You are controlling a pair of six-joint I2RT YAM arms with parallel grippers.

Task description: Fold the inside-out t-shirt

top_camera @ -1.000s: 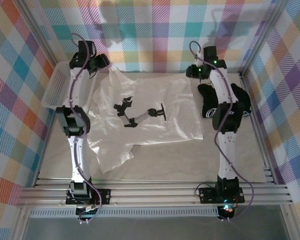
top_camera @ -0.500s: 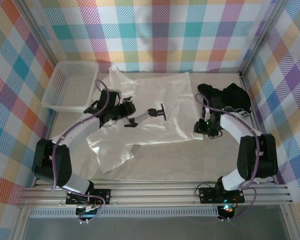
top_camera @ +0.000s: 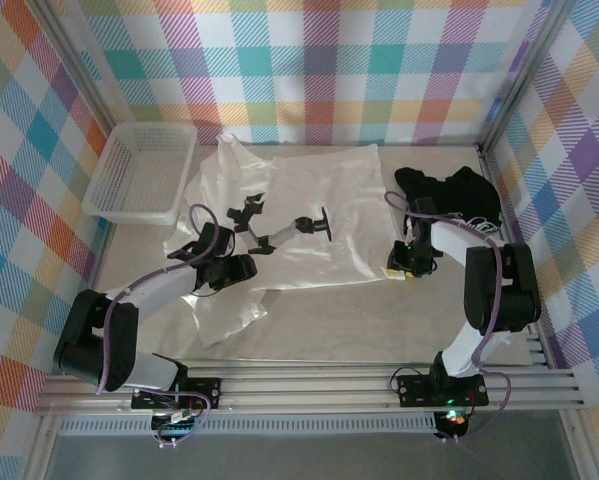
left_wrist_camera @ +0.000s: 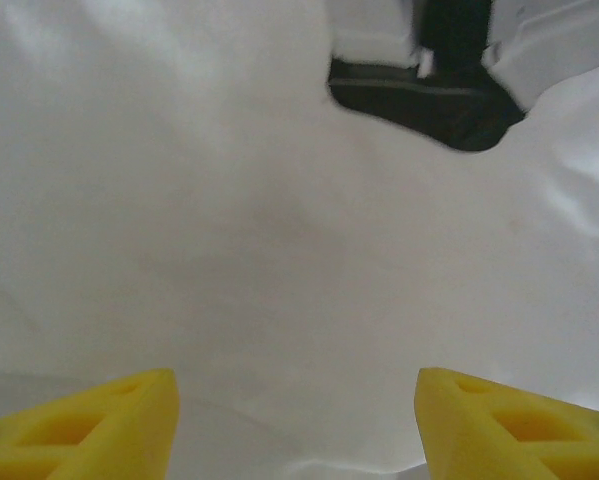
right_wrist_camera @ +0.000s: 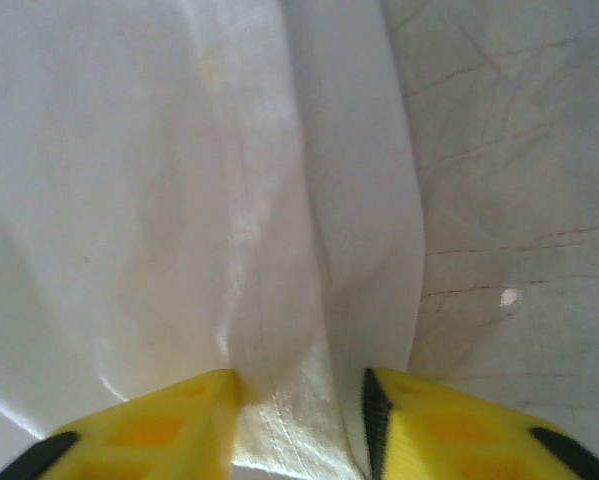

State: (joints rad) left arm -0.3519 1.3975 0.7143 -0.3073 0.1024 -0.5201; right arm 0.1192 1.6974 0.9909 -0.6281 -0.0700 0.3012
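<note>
1. The inside-out t-shirt (top_camera: pixel 349 205) lies spread, unfolded, across the middle of the tabletop (top_camera: pixel 379 320). One sleeve trails toward the near left. The shirt has not shifted over the last second.
2. The white basket (top_camera: pixel 149 128) stands at the far left. The black t-shirt (top_camera: pixel 454 190) is bunched at the far right, just beside the white shirt.
3. A black-and-grey picture of a jointed robot arm is printed on the shirt's chest. Its black foot (left_wrist_camera: pixel 419 100) shows ahead of the left wrist.
4. Change: a second ago both arms reached to the far side of the tabletop. They have since swung back and dropped low over the shirt's near half.
5. The left gripper (top_camera: pixel 229 270) hovers over plain fabric near the left sleeve. Its fingers (left_wrist_camera: pixel 89 430) are spread wide and hold nothing.
6. The right gripper (top_camera: pixel 404 265) sits at the shirt's right edge. Its fingers (right_wrist_camera: pixel 159 425) stand partly apart and straddle the folded hem. No firm pinch is evident.
7. Reading: the arms appear to be taking up grasp points, and no fold has begun.
</note>
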